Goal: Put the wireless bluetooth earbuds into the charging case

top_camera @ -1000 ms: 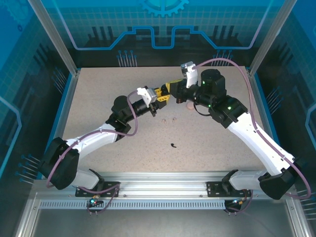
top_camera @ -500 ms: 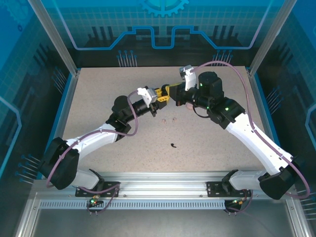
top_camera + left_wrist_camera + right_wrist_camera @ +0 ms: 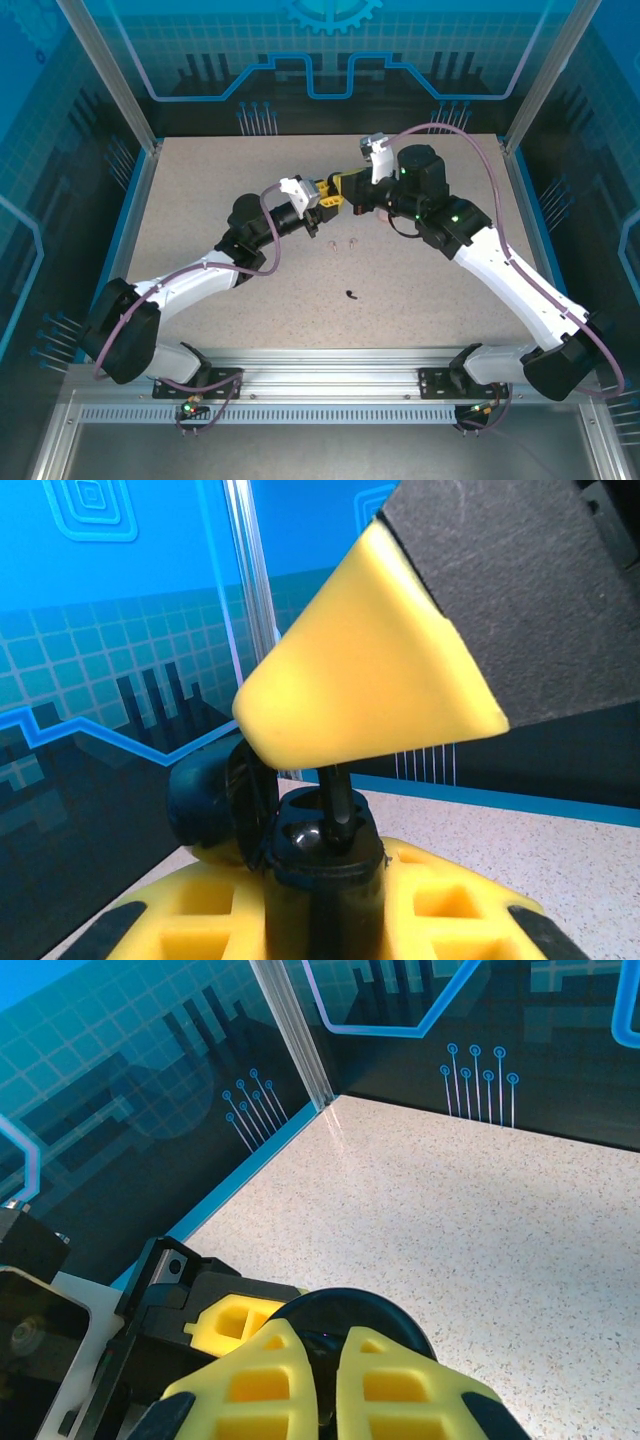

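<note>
Two tools meet above the far middle of the speckled worktop, the left tool reaching in from the left and the right tool from the right, their yellow tips touching or very nearly so in the top view. Seen from the left wrist, the left tool is clamped on a round black charging case, held between its yellow fingers with the hinged lid swung open to the left. A black earbud stands upright in the open case, its head down in the well and its stem rising to the underside of the right tool's yellow finger, which slants in from the upper right. The right wrist view shows that tool's two fingers drawn almost together with a thin slit between them, the dark round case just beyond their tips; they appear to pinch the earbud's stem, though the contact itself is hidden. Nearer the arm bases, a pale pink earbud and its pale pink twin lie close beside each other on the worktop, just below the meeting tools. A second black earbud lies alone farther toward the near edge, apart from both the pink pair and the arms.
</note>
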`<state>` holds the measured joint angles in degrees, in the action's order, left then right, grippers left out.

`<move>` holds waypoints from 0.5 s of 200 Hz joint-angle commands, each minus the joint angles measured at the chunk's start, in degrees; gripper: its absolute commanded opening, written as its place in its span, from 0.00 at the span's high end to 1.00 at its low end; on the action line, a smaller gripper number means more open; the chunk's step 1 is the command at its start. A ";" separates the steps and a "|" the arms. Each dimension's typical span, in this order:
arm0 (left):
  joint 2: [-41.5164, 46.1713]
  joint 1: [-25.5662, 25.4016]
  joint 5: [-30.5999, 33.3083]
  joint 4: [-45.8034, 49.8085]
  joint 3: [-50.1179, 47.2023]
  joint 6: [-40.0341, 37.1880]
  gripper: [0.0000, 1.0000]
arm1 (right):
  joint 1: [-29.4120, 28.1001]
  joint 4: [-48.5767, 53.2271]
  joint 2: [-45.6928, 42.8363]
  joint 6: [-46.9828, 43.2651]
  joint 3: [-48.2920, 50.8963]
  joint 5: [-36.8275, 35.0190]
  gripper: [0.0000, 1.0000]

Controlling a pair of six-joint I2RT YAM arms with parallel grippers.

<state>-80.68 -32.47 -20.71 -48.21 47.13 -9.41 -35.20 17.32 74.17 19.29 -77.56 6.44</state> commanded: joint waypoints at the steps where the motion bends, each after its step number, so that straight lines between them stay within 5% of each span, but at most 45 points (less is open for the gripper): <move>1: 1.54 -0.67 -0.70 -1.81 1.71 -1.28 1.00 | -0.93 1.59 0.60 -4.65 -0.21 -1.16 0.93; 70: 1.50 -0.74 0.06 -1.21 2.30 -0.53 1.00 | -4.78 7.29 2.98 -13.54 -2.41 -3.28 0.93; 100: 1.14 -0.62 0.59 -0.78 1.93 -0.11 1.00 | -4.68 8.48 4.11 -10.47 -5.65 -4.97 0.66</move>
<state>-80.58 -32.53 -19.99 -46.50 47.13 -9.39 -38.39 22.15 76.44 7.66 -80.12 1.69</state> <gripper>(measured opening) 0.220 0.228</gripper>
